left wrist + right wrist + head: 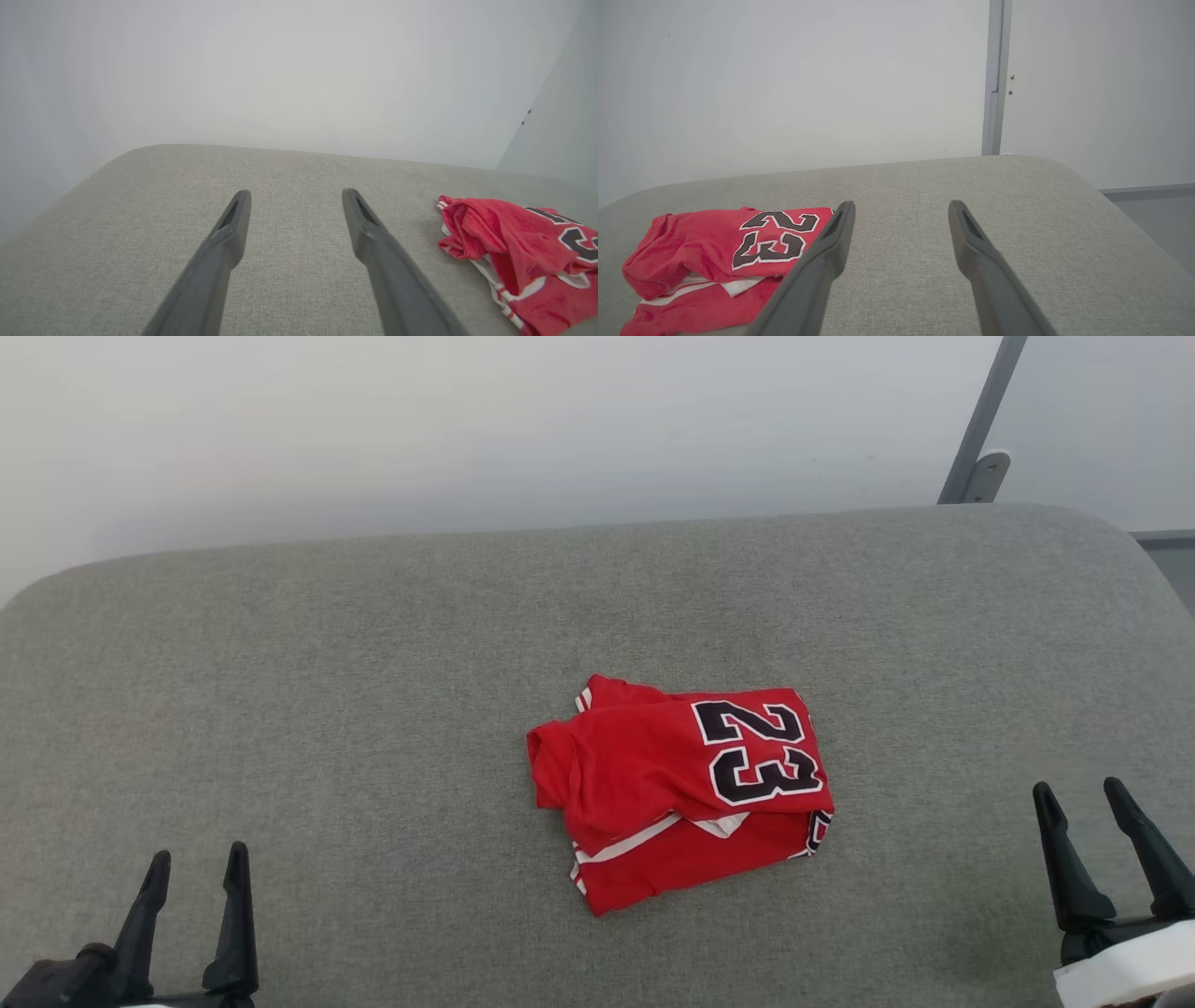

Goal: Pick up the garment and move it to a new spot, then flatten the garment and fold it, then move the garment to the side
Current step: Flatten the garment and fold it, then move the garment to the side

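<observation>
So the garment (680, 791) is seen bunched into a loose, folded-over bundle roughly mid-way across the grey cushion (373, 644). The 23 is turned up on its right half and white trim is peeking out along the near edge. It's only a bit wider left-to-right than near-to-far, so no strong long axis can be claimed.

The left gripper (199, 855) is sat at the near left corner and the right gripper (1080, 790) at the near right. Both are pointed toward the far side, fingers spread wide, nothing held between them.

The bundle lies far-and-right of the left one and far-and-left of the right one. The right one is judged a little nearer, so a reach from that side would be shorter.

Honestly, 2 readings are fitted here: a rumpled heap to be lifted, or a rough fold to be shifted aside. That can't be settled from this.
</observation>
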You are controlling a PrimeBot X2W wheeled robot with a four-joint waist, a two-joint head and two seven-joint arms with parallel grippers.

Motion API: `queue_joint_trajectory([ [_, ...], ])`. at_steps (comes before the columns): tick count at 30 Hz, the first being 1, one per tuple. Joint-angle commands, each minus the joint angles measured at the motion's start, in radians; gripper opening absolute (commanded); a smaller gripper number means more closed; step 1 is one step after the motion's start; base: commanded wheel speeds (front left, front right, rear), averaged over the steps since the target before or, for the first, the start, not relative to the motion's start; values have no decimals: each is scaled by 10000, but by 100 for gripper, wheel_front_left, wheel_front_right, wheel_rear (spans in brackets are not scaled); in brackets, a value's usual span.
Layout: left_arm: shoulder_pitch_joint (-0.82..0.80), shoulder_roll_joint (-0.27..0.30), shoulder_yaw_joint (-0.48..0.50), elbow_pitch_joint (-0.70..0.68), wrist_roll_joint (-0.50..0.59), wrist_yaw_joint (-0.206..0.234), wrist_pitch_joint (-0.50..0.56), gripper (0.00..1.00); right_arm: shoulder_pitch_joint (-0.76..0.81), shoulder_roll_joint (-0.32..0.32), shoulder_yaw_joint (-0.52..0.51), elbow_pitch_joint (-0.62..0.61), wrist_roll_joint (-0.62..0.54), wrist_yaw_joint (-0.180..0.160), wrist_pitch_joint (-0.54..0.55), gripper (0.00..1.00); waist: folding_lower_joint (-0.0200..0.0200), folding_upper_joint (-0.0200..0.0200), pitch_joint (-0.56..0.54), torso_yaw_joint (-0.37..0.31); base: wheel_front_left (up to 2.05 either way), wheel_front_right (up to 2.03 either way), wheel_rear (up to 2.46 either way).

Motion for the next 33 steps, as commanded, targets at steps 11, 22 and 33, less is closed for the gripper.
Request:
queue_joint_trajectory([
  [11,-413,-265,-73,-155,153,-34,-48,100,-1353,-554,1697,746,1318,-7,972,100,0,-1,506,444,0,0,0],
  [22,-1056,-627,-491,-24,256,-34,-46,100,-3971,-1842,3508,1046,3332,-7,5477,100,0,-1,1505,1390,0,0,0],
  [33,-1548,-724,-1061,266,182,-34,-48,100,-5444,-2247,4144,1904,3861,-7,9164,100,0,-1,2074,2153,0,0,0],
])
